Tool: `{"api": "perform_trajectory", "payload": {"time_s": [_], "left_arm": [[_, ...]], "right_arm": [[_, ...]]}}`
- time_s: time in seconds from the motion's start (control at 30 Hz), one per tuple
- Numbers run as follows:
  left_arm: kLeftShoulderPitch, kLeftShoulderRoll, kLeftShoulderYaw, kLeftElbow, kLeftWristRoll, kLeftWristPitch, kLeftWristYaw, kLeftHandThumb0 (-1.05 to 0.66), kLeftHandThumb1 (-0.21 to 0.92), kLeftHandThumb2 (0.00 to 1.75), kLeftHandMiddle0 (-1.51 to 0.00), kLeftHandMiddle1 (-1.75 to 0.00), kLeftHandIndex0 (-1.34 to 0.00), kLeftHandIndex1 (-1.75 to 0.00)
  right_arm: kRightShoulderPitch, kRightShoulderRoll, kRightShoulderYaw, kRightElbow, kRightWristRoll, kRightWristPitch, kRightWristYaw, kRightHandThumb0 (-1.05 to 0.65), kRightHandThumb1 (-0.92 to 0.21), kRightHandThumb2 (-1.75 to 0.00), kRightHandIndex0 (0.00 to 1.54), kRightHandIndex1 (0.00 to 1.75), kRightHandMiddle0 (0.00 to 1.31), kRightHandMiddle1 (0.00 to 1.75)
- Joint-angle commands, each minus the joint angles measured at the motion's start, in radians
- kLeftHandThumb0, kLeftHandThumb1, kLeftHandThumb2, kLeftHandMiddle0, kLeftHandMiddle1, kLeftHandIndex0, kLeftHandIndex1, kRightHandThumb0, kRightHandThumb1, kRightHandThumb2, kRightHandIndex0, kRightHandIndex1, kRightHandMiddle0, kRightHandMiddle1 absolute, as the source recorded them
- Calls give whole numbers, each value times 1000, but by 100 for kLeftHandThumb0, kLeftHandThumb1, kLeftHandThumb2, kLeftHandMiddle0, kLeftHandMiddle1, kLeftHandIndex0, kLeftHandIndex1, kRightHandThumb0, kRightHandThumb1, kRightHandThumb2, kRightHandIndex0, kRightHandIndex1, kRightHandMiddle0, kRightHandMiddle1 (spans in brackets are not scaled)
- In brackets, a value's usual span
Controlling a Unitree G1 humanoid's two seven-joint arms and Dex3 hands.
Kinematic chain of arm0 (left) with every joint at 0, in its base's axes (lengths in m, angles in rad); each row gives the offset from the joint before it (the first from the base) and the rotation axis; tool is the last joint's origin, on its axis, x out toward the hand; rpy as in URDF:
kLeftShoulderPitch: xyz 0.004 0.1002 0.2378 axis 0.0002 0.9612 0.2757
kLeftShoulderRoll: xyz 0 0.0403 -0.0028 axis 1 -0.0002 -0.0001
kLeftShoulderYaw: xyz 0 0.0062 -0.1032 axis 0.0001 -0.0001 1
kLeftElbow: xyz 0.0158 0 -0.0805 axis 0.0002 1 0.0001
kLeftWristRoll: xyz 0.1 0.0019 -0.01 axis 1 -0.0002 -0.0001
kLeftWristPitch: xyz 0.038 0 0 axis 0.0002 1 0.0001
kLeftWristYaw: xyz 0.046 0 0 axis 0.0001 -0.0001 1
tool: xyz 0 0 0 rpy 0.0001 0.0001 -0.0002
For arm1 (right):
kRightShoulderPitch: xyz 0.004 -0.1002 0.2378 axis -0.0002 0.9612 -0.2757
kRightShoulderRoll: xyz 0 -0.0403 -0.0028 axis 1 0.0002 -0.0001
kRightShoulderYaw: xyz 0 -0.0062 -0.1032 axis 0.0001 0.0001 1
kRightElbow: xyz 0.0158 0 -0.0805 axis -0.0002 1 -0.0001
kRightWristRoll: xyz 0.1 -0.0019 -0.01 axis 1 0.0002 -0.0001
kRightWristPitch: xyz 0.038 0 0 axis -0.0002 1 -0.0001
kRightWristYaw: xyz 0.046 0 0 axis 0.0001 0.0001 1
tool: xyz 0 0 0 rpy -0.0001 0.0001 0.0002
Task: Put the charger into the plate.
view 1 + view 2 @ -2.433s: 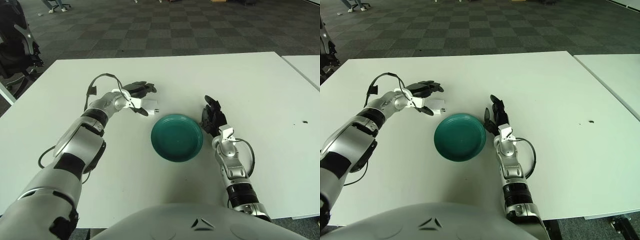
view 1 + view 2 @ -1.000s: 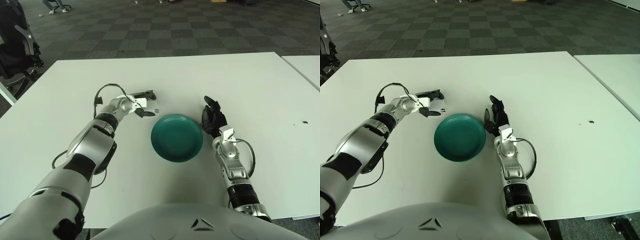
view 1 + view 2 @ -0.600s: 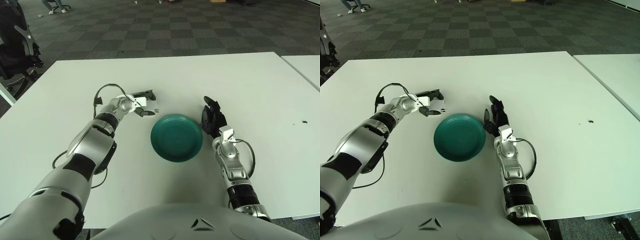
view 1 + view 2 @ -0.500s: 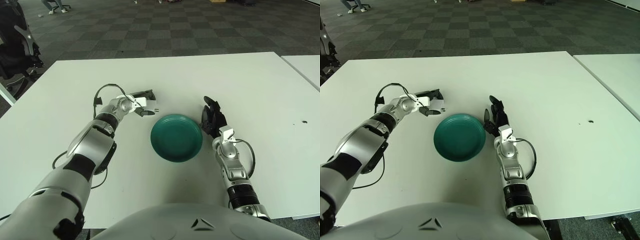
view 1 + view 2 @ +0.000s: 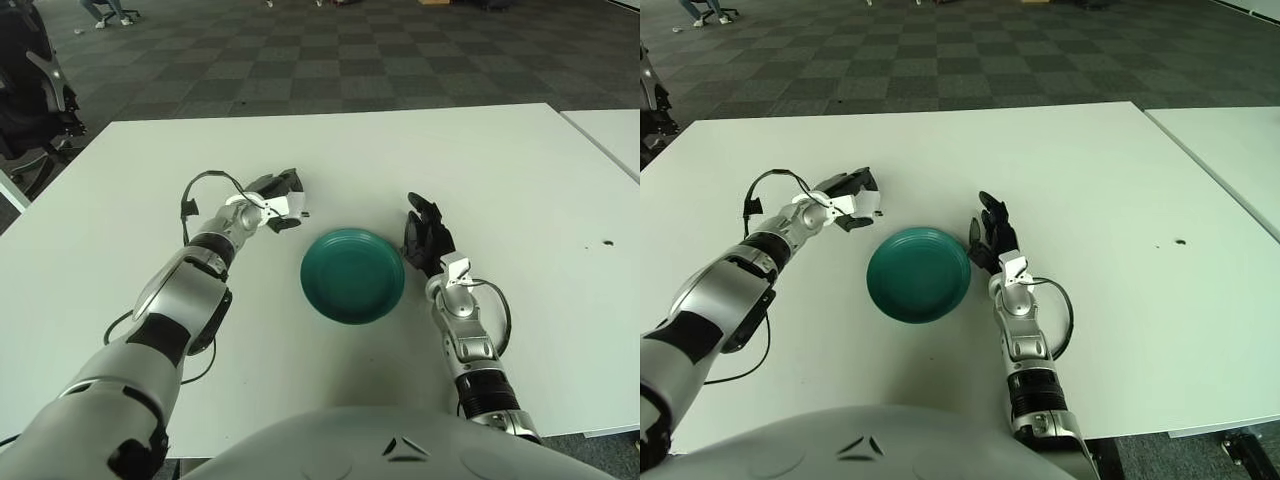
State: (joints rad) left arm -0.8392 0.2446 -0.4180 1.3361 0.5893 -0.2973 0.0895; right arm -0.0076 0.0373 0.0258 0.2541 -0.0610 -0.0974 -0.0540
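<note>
A small white charger point(image 5: 286, 205) is in the black fingers of my left hand point(image 5: 279, 196), which is shut on it just above the white table point(image 5: 520, 190). The hand is up and to the left of the round dark green plate point(image 5: 352, 275), which lies flat and holds nothing. The charger also shows in the right eye view point(image 5: 866, 204), with a gap between it and the plate point(image 5: 918, 273). My right hand point(image 5: 424, 238) rests on the table at the plate's right rim, fingers relaxed and empty.
A second white table point(image 5: 612, 135) adjoins at the far right. A small dark speck point(image 5: 609, 243) lies on the table to the right. A black chair point(image 5: 30, 95) stands off the table's left edge. Carpeted floor lies beyond the far edge.
My left hand has curled tighter around the charger and drawn it slightly left and away from the plate. The plate and my right hand have stayed in place.
</note>
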Motion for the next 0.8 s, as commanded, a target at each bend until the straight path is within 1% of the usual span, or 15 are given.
{"api": "perform_trajectory", "payload": {"time_s": [0.0, 0.27, 0.57, 0.67, 0.77], "left_arm": [[44, 5, 0, 23, 2, -2, 9, -44, 45, 113, -75, -175, -50, -175], [42, 6, 15, 23, -10, -21, 5, -44, 40, 120, -79, -175, -54, -175], [39, 7, 22, 19, -11, -37, 29, -45, 38, 123, -87, -175, -55, -175], [12, 32, 46, -2, -36, -75, 15, -45, 38, 124, -90, -175, -56, -175], [-3, 42, 63, -22, -55, -113, 12, -45, 37, 124, -94, -175, -56, -175]], "right_arm": [[106, -1, -13, 88, 16, 98, 5, -83, -92, -83, 17, 0, 0, 49], [104, -1, -15, 91, 24, 88, 8, -81, -92, -82, 15, 0, 0, 45], [105, 0, -16, 93, 25, 84, 7, -80, -92, -81, 13, 0, 0, 44], [107, -1, -18, 94, 28, 82, 8, -80, -92, -81, 13, 0, 0, 45], [110, -1, -19, 95, 32, 78, 10, -80, -92, -81, 13, 0, 0, 46]]}}
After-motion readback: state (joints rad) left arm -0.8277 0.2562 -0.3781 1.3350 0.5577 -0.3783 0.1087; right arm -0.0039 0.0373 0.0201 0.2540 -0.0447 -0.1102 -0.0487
